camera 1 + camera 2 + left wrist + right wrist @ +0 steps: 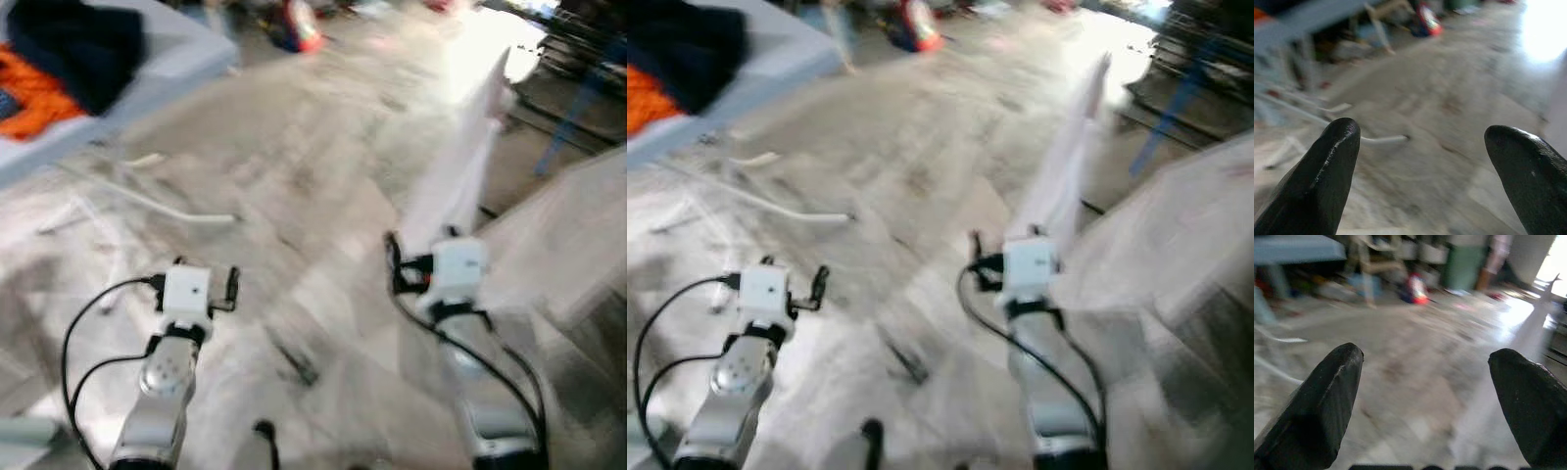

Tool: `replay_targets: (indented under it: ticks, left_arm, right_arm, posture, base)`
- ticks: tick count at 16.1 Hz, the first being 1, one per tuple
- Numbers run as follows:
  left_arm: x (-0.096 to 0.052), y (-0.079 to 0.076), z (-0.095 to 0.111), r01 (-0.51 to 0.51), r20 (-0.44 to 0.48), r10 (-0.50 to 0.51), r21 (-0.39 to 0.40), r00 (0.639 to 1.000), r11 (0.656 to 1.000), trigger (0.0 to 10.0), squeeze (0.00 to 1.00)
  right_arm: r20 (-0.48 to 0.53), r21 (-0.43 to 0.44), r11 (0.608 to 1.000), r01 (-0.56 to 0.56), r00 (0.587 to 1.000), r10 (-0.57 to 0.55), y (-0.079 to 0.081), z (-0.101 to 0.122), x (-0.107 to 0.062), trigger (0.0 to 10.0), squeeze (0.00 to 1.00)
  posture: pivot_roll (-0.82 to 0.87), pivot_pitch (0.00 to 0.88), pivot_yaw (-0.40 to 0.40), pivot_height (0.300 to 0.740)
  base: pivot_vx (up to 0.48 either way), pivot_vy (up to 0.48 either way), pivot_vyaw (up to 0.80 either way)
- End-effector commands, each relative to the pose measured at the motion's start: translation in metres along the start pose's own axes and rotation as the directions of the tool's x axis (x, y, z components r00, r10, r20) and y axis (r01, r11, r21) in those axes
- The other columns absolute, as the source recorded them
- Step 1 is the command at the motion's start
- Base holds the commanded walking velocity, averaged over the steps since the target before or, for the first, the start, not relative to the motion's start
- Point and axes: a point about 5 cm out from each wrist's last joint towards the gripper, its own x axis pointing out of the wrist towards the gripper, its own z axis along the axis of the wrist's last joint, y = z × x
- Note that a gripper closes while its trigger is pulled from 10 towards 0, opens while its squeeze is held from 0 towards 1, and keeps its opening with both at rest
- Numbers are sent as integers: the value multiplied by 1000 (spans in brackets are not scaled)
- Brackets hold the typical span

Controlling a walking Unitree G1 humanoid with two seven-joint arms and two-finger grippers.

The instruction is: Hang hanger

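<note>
Head views, blurred. Both silver arms reach forward over a pale, mottled floor (323,176). A white tubular leg stands on that floor, ahead and to the left of the left arm, well apart from both grippers. Upper left: a light grey table (186,54) holding dark (83,44) and orange clothing (29,98). Ahead of the right arm a white sheet-like thing (470,166) stands up from the floor; probably fabric, blur prevents a firm call.

Left wrist view. Left gripper (1422,164) spread wide, nothing between the fingers. The tubular leg shows on the floor beyond them.

Right wrist view. Right gripper (1425,401) likewise spread wide and empty, over bare floor. Background clutter, including a red object (1417,288), too smeared to identify.
</note>
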Motion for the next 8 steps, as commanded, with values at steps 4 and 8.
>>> replay_targets:
  ticks: [4, 8]
  left_arm:
    - [2, 5, -1, -14, -10, 14, 13, 1000, 1000, 10000, 0]
    - [6, 5, 2, -30, -5, 30, 19, 1000, 999, 10000, 0]
  right_arm:
    - [4, 20, 999, 37, 999, -37, -6, -3, 2, 10000, 0]
    - [13, 27, 999, 45, 999, -46, -6, -2, 2, 10000, 0]
  posture:
    - [197, 188, 29, 740]
    - [187, 195, 32, 740]
  base:
    - [0, 0, 800]
    - [0, 0, 800]
